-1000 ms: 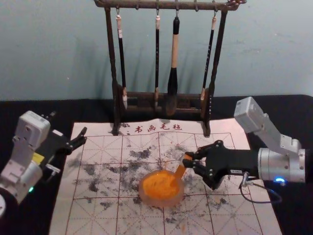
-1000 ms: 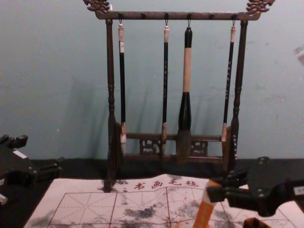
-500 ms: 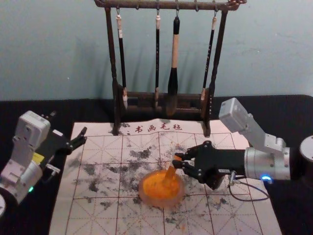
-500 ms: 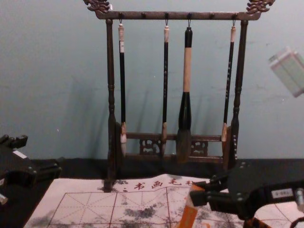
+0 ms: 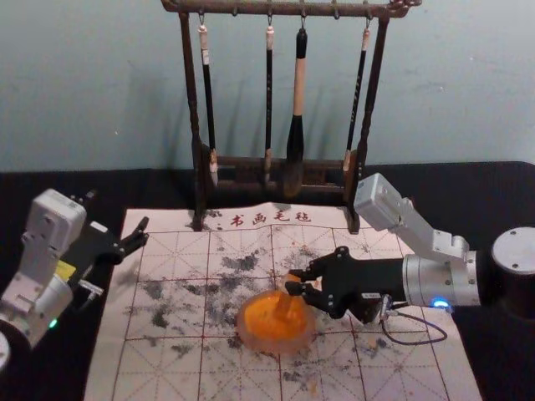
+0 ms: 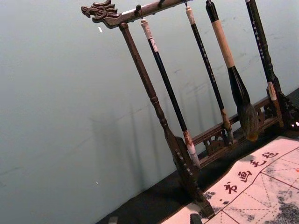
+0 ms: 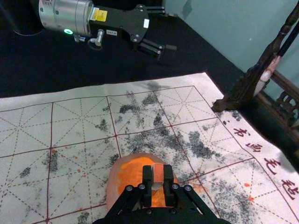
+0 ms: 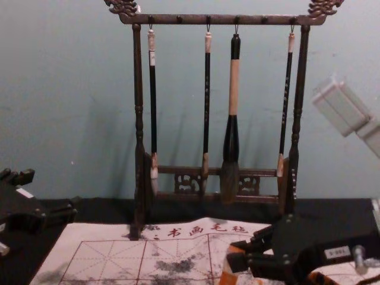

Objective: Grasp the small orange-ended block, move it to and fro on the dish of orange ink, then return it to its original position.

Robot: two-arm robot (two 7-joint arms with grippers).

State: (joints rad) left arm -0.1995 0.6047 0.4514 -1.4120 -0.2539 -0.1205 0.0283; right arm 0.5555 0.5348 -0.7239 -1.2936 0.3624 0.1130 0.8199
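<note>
My right gripper (image 5: 294, 282) is over the far right part of the dish of orange ink (image 5: 253, 337), shut on the orange block (image 5: 287, 306), whose lower end is down at the ink. In the right wrist view the gripper (image 7: 158, 181) pinches the block (image 7: 158, 171) above the dish (image 7: 113, 186). The chest view has the block (image 8: 228, 273) hanging tilted from the fingertips. Whether its hidden lower end touches the ink, I cannot tell. My left gripper (image 5: 117, 219) is parked open at the mat's left edge; its fingertips (image 6: 154, 220) stand apart in the left wrist view.
A dark wooden rack (image 5: 199, 180) with several hanging brushes (image 5: 298, 117) stands at the back of the white, ink-stained mat (image 5: 167, 368). The mat lies on a black table (image 5: 50, 188). A thin cable (image 5: 418, 341) loops below my right wrist.
My right gripper has moved left with the block, from the dish's right edge to farther over the ink. The left arm and the dish have stayed put.
</note>
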